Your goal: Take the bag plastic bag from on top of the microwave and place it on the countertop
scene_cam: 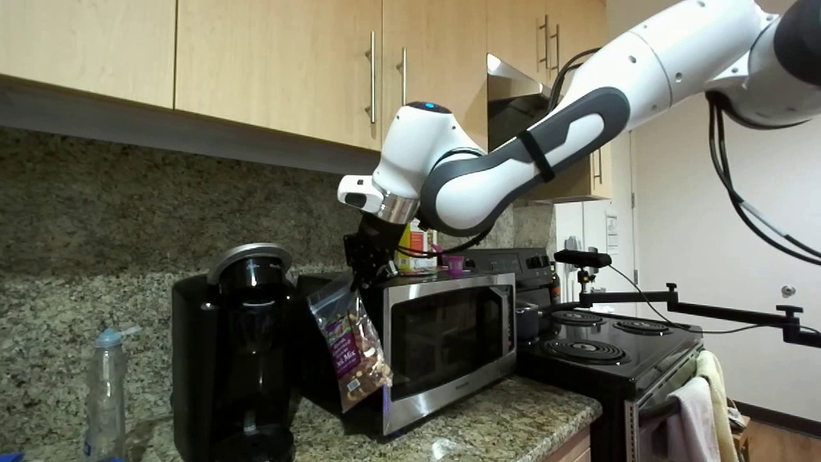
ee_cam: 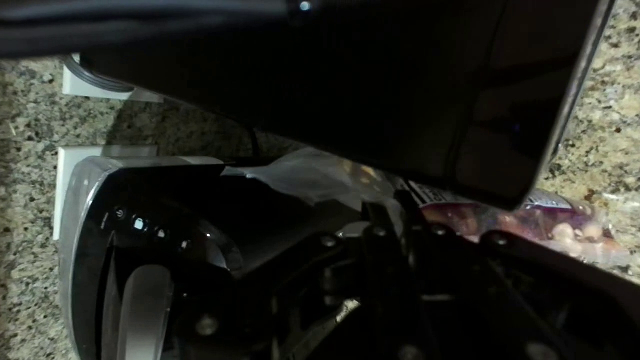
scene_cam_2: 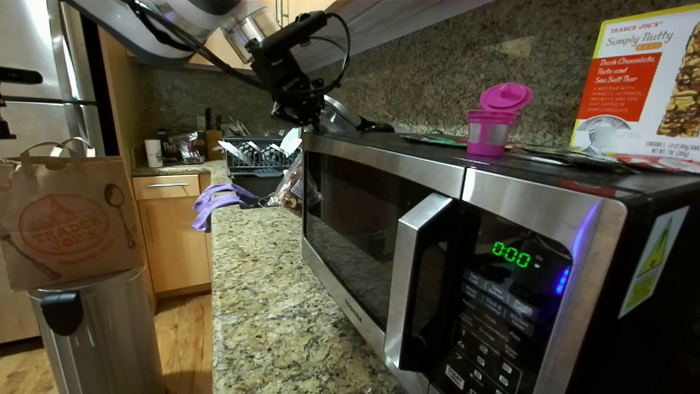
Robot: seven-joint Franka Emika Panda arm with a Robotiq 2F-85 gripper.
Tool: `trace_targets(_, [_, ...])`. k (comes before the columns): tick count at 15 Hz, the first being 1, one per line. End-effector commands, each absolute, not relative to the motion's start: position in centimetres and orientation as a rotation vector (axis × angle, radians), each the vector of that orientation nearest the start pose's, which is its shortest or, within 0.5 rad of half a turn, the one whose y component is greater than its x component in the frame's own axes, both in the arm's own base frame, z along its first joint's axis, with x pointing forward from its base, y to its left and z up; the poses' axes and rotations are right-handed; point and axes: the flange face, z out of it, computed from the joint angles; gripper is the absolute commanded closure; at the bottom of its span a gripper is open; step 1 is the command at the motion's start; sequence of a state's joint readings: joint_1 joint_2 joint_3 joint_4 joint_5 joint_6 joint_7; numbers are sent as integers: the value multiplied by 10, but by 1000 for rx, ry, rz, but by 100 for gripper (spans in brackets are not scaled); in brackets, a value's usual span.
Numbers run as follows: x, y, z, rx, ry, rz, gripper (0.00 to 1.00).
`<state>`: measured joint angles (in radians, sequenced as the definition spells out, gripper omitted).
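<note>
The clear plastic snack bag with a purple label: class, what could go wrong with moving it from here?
The clear plastic snack bag hangs by its upper end from the black hand, so it might slip or swing. It hangs close beside the boxy silver microwave, so lowering could catch it on the edge. The black coffee maker stands near, so a sideways swing might bump it.

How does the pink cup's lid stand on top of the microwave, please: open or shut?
Open: in an exterior view, the lid is raised above the pink cup, not covering it.
</note>
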<state>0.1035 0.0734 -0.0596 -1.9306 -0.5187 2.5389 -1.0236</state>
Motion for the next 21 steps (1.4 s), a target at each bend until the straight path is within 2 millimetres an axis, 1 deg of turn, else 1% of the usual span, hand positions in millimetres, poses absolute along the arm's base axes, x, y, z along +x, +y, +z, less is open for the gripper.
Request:
trace_targets(1, [646, 39, 501, 1966, 1665, 340, 90])
trace_targets(4, [657, 52, 484, 2037, 1720, 294, 91])
trace_targets(5, [659, 57, 484, 2053, 1730, 278, 90])
trace_targets(7, [664, 61, 491, 2058, 1662, 212, 91])
trace_targets(9, [667, 62, 498, 2054, 1664, 153, 91])
trace_targets(10, [670, 59, 500, 2073, 1651, 129, 91])
trace_targets(11, [669, 57, 504, 2079, 1651, 90, 65])
trace_targets(12, [668, 54, 511, 2088, 1662, 86, 65])
trace_targets(14, [663, 47, 529, 2078, 1636, 45, 53])
trace_targets(15, [659, 45, 538, 2076, 1634, 36, 46])
trace_targets(16, [653, 44, 548, 2069, 1642, 35, 40])
trace_targets(18, [639, 42, 562, 2048, 1664, 4, 27])
trace_targets(20, [624, 42, 567, 2016, 1729, -18, 14])
trace_targets(21, [615, 42, 567, 1975, 1789, -23, 8])
